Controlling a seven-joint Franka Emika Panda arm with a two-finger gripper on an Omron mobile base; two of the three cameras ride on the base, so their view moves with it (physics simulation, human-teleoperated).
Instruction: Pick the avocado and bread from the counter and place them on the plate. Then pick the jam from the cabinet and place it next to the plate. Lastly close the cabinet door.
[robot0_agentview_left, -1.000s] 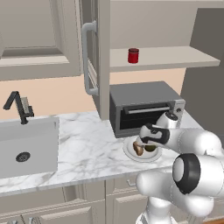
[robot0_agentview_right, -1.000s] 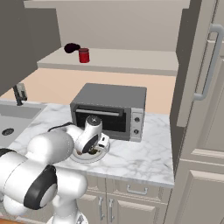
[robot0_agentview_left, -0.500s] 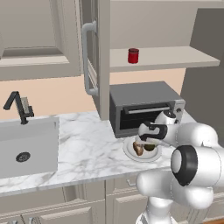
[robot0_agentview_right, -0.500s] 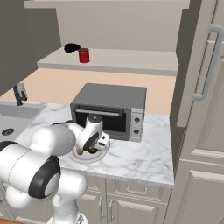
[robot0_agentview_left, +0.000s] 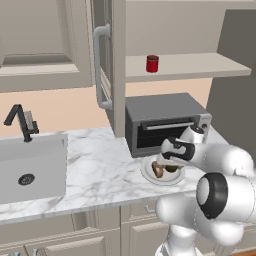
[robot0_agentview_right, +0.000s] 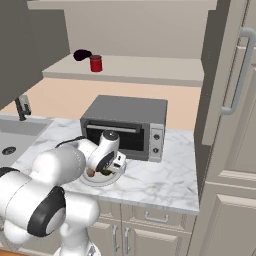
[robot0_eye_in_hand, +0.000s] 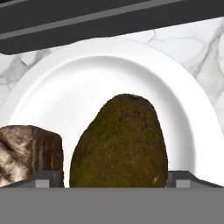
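On the white plate (robot0_eye_in_hand: 109, 70) the dark olive avocado (robot0_eye_in_hand: 118, 144) lies with the brown bread (robot0_eye_in_hand: 28, 151) close at its left. My gripper (robot0_eye_in_hand: 111, 177) is open, low over the plate, one fingertip on each side of the avocado. From the base, the plate (robot0_agentview_left: 147, 176) sits on the marble counter (robot0_agentview_left: 100, 165) before the toaster oven, with the gripper (robot0_agentview_left: 165, 161) above the bread (robot0_agentview_left: 158, 171) and avocado (robot0_agentview_left: 171, 168). The red jam (robot0_agentview_left: 152, 63) stands on the cabinet shelf (robot0_agentview_left: 200, 67). The cabinet door (robot0_agentview_left: 107, 65) stands open. The jam (robot0_agentview_right: 95, 63) and plate (robot0_agentview_right: 100, 181) also show from the right.
A grey toaster oven (robot0_agentview_left: 165, 120) stands right behind the plate, under the shelf. A sink (robot0_agentview_left: 30, 165) with a dark faucet (robot0_agentview_left: 20, 122) lies to the left. A tall beige cabinet (robot0_agentview_right: 230, 125) borders the counter at the right.
The jaws have widened around the avocado, which now rests on the plate. The arm's elbow has shifted slightly; the hand stays over the plate.
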